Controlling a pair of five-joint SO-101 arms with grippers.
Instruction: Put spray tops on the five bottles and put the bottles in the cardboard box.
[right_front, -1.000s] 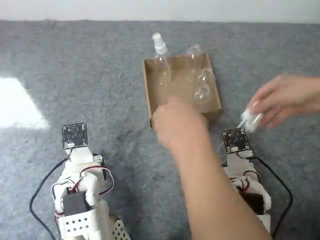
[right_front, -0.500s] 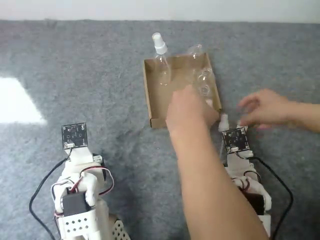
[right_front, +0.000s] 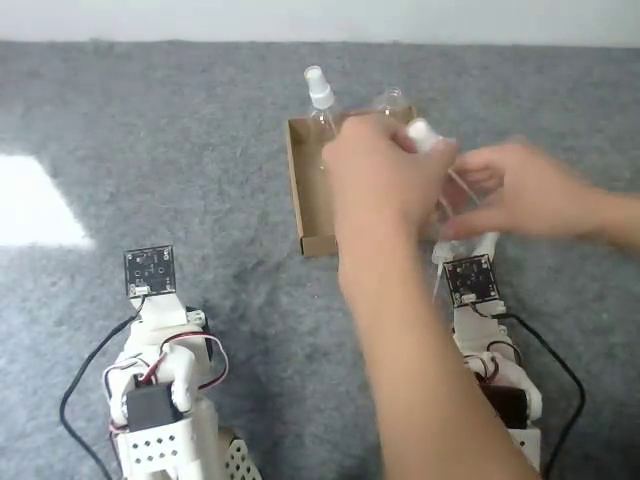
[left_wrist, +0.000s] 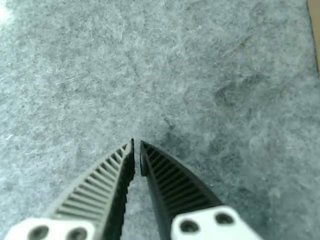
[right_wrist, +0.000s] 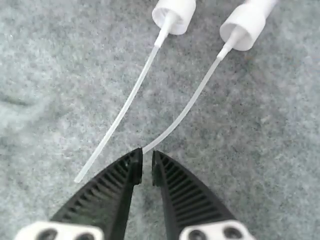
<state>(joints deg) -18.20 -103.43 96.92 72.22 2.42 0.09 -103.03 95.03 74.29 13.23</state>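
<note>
Spray tops (right_wrist: 174, 10) lie just ahead of the closed, empty right hand (right_wrist: 147, 159), tubes pointing back at it; left hand (left_wrist: 137, 147), also closed and empty, is farther

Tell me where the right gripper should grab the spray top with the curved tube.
Probably the white collar, not the tube: the tube is thin, bent and lies flat on the carpet, while the collar is wider and round. Bring the right gripper down from above, opened astride the collar, keeping clear of the other spray top.

Two long-tubed spray tops (right_wrist: 173, 10) (right_wrist: 248, 21) on grey carpet (right_wrist: 55, 65)
</note>
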